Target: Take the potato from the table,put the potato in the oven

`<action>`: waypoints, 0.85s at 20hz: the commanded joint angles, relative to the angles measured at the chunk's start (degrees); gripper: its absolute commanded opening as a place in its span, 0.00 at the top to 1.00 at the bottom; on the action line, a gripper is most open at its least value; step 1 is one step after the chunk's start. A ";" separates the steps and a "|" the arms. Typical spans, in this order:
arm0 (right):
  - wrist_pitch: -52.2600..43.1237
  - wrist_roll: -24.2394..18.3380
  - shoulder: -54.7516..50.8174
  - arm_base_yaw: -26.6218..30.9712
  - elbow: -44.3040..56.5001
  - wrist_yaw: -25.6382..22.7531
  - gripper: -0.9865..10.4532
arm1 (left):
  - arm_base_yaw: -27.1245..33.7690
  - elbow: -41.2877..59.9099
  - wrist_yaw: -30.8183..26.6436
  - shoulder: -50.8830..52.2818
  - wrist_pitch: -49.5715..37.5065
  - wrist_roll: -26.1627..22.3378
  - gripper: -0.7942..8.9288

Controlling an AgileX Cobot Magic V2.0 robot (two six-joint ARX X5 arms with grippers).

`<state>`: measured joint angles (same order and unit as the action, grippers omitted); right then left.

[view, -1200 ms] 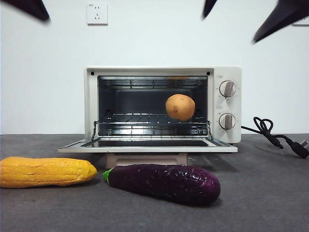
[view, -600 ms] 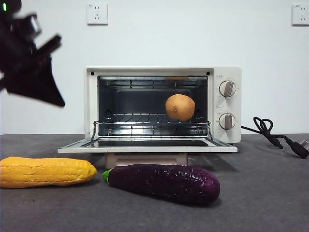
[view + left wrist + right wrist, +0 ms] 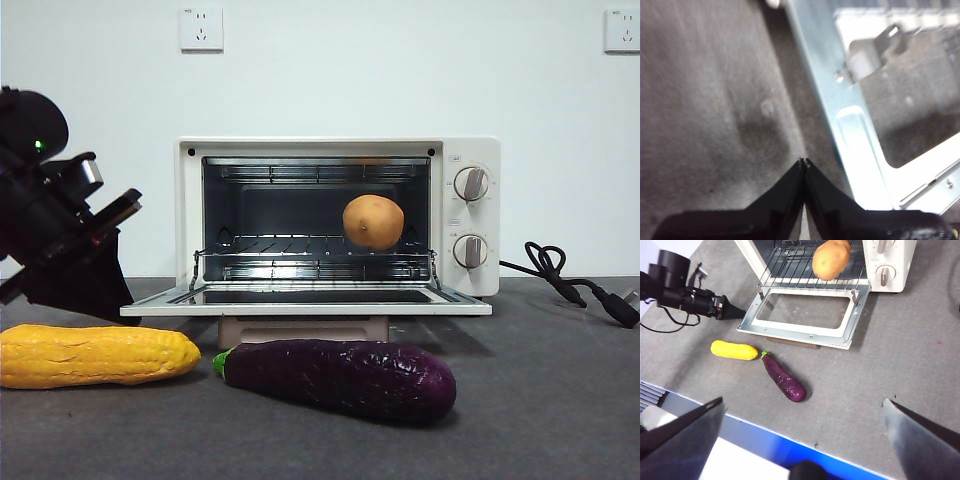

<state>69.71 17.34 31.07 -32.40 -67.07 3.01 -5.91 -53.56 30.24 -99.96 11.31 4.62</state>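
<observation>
Potato: you are looking at the potato sitting on the wire rack inside the oven, toward the knob side.
Oven: its glass door is lying folded down flat, just above the surface.
Left gripper: your left gripper is hovering low beside the door's left edge, its fingers pressed together on nothing.
Right gripper: your right gripper is hanging high and well back from the oven, its fingers spread wide.
Others: the corn cob and eggplant are lying in front of the door.
</observation>
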 commanded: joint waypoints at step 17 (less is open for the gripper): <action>-0.35 0.83 -0.17 -0.07 0.24 -0.37 0.45 | 0.28 0.46 17.07 -2.10 -10.84 8.94 0.93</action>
<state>69.69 17.58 31.07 -32.40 -67.07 2.81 -4.80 -53.04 43.86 -101.93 2.42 11.84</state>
